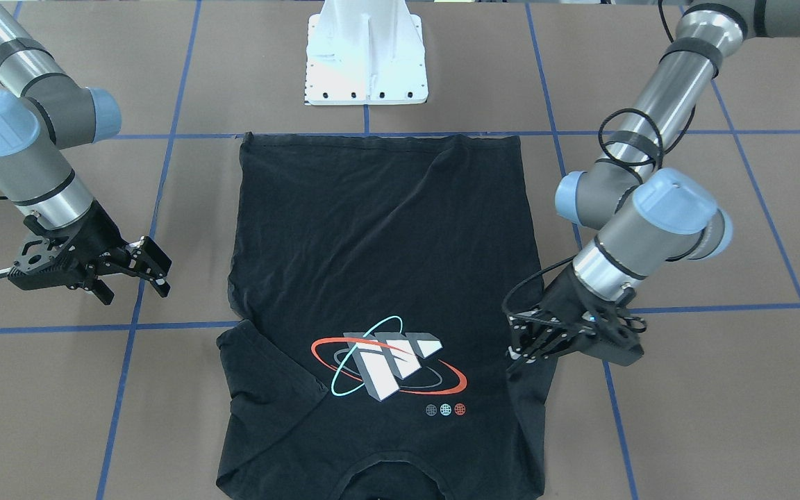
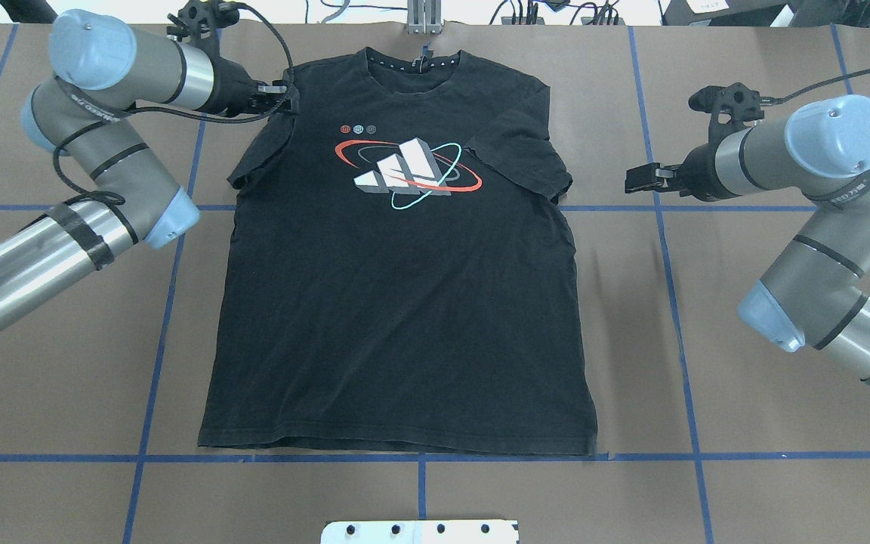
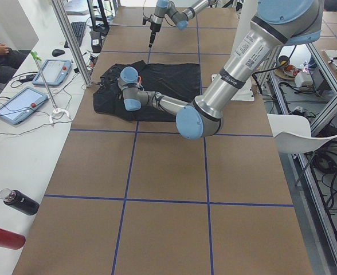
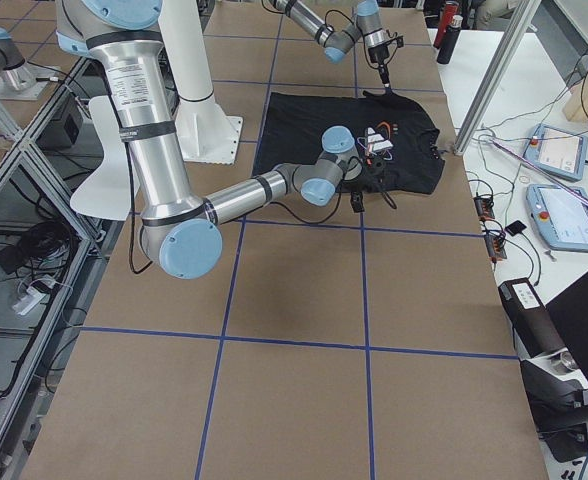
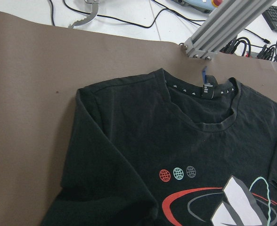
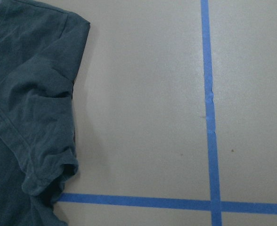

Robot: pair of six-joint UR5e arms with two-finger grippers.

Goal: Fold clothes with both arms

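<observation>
Here, the left gripper [image 2: 285,98] is sitting at the shoulder of the black T-shirt [image 2: 405,302], but I cannot tell whether it is pinching the cloth. The T-shirt is lying flat on the counter [image 2: 782,491], print up, its long axis running from the far collar to the near hem. The right gripper [image 2: 635,176] is hanging released, near the other sleeve but apart from it, so this arm is likely needing to move inward.
</observation>
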